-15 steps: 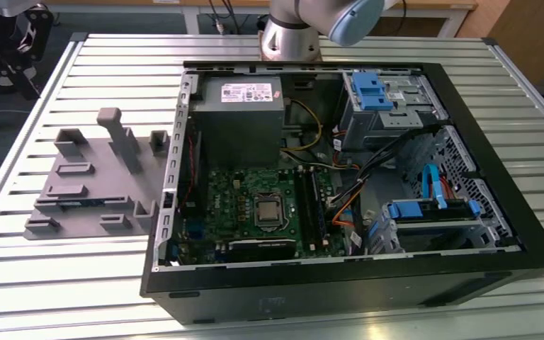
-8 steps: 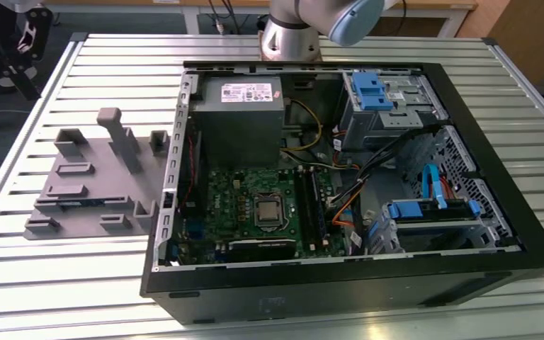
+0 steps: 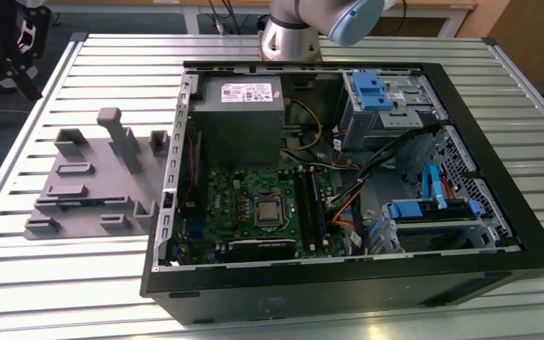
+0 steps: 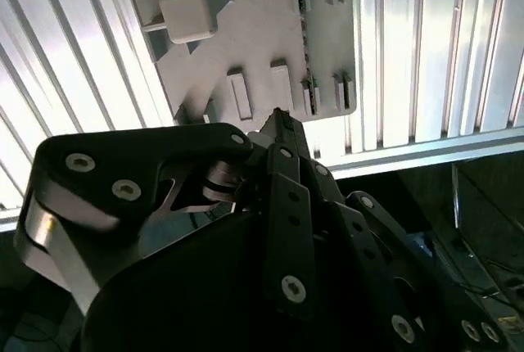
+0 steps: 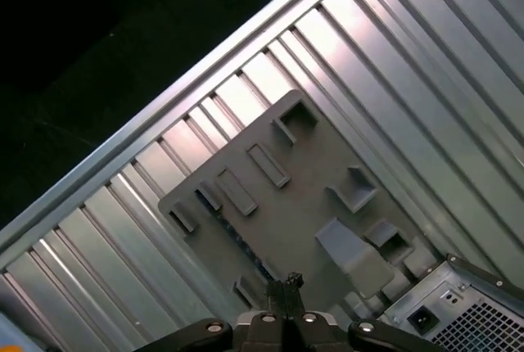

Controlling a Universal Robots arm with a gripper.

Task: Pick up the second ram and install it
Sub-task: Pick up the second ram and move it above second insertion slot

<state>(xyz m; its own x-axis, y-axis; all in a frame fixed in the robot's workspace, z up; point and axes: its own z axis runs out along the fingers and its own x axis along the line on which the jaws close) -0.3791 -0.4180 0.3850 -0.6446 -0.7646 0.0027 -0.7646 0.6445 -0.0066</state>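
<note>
Gripper (image 5: 284, 285) over grey tray (image 5: 303, 196), clear above it, pointing down at tray in both wrist views. Jaws pressed together, pinching nothing, touching nothing. Second ram (image 5: 241, 241) seated in long slot near tray's edge, blue-green strip with dark chips, apart from gripper. Open computer case (image 3: 348, 177) just beside tray, both on slatted metal table (image 3: 93, 283). Arm base (image 3: 289, 39) past case, well apart from tray.

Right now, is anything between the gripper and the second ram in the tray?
Nothing visible. The gripper hangs over the tray, and the ram lies in it uncovered, open from above. The tray's tall post stands off to one side of the ram, not over it.
</note>
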